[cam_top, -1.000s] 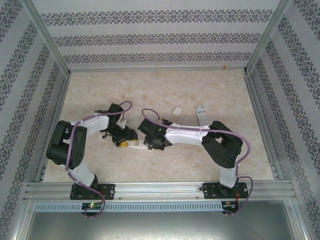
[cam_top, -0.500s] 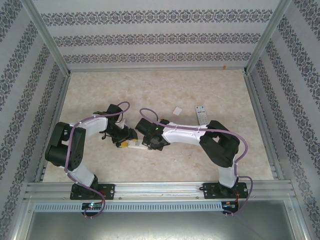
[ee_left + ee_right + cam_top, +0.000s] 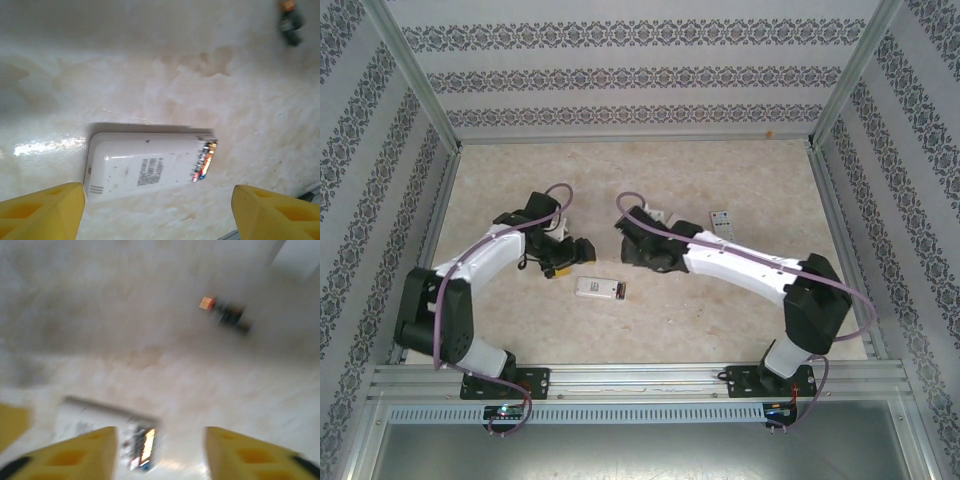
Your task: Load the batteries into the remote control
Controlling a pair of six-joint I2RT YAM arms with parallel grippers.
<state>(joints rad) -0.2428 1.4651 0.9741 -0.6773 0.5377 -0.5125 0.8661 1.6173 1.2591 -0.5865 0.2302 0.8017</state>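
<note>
Left gripper (image 3: 157,200), right gripper (image 3: 160,440) both spread, empty. Remote control (image 3: 145,165) crosswise, midway between them, battery bay (image 3: 205,160) toward right gripper; loose battery (image 3: 225,312) apart, past bay end.

The remote control (image 3: 600,288) is lying flat on the table (image 3: 670,330), batteries (image 3: 205,161) sitting in its open end. A loose battery (image 3: 291,19) is lying apart beyond that end, and a second remote (image 3: 722,219) is resting farther behind, to the right.
</note>
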